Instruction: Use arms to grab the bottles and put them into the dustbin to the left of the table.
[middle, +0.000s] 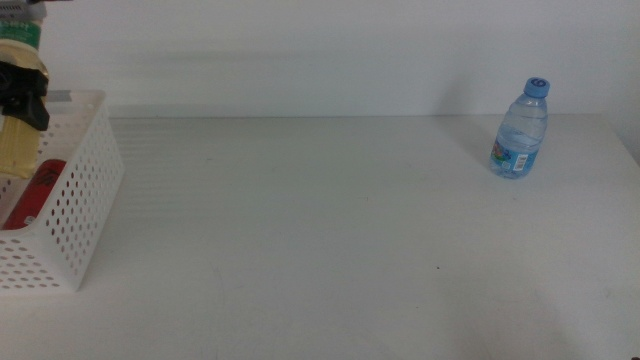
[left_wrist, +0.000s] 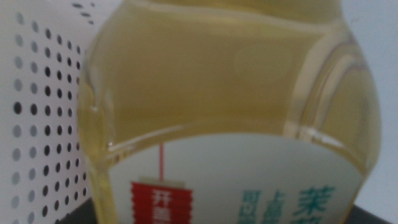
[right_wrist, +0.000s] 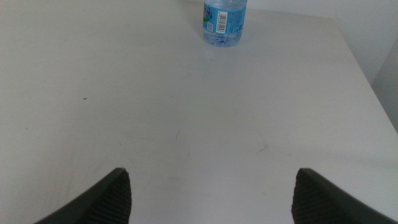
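My left gripper (middle: 22, 90) is shut on the yellowish tea bottle (middle: 18, 150) and holds it tilted over the white perforated dustbin (middle: 85, 200) at the table's left edge. In the left wrist view the tea bottle (left_wrist: 230, 81) fills the picture, with the dustbin's holed wall (left_wrist: 43, 112) beside it. A red soda can (middle: 38, 190) lies inside the dustbin. The small water bottle (middle: 520, 130) with a blue cap stands at the far right of the table. My right gripper (right_wrist: 211, 193) is open and empty above the table, well short of the water bottle (right_wrist: 224, 22).
The white table (middle: 320, 240) stretches between the dustbin and the water bottle. Its right edge (right_wrist: 367, 81) runs close to the water bottle. A pale wall stands behind the table.
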